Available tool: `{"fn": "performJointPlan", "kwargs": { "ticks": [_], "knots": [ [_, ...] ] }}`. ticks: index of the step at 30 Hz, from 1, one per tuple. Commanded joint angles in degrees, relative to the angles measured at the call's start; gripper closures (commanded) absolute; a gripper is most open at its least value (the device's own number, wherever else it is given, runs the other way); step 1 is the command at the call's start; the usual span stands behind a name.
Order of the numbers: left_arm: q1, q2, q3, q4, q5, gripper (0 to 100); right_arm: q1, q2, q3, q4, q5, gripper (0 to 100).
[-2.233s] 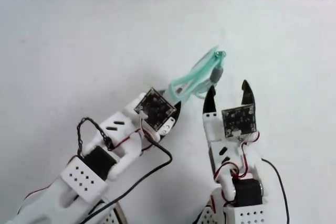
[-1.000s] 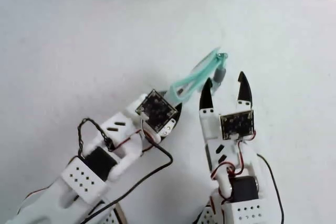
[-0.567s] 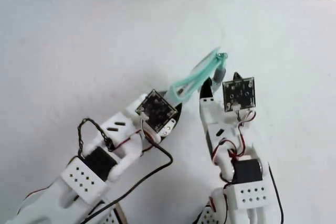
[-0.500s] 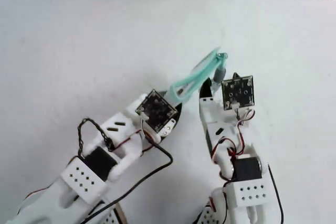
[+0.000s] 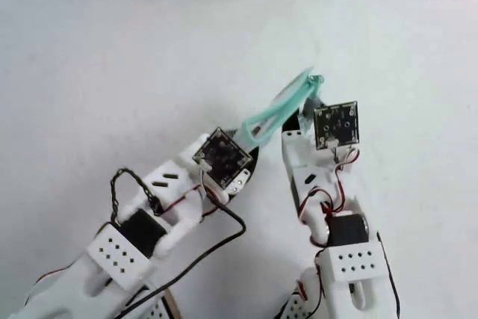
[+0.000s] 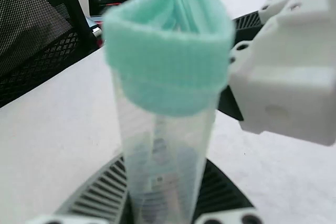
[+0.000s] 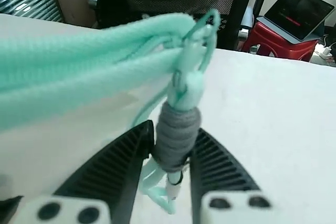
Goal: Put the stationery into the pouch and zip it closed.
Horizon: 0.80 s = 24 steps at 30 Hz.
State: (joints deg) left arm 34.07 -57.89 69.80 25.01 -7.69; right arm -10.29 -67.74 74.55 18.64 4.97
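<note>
The pouch (image 5: 280, 108) is see-through with a green strip along its top. It is up in the air above the white surface (image 5: 112, 57), tilted, with one end higher than the other. The left gripper (image 5: 251, 140) has its jaws closed tight on the low end of the pouch. At the high end hangs the grey zipper pull (image 7: 178, 121). The right gripper (image 7: 174, 139) has its black jaws pinched shut on that pull, one on each side.
</note>
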Motion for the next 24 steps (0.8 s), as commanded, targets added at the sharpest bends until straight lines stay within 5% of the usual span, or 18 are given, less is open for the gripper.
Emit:
{"fn": "performJointPlan", "kwargs": {
  "ticks": [1,18,24],
  "knots": [
    [1.5,0.9,1.6,-0.1,0.4,98,1.5,-4.5,-2.7,-0.4,-0.5,97.1],
    [1.2,0.9,3.2,-4.0,0.4,98,0.8,-30.8,-3.3,24.4,-0.4,98.1],
    [1.1,0.9,3.1,-3.8,0.4,98,-4.6,-34.9,-7.8,35.7,3.3,98.1]
  ]
}}
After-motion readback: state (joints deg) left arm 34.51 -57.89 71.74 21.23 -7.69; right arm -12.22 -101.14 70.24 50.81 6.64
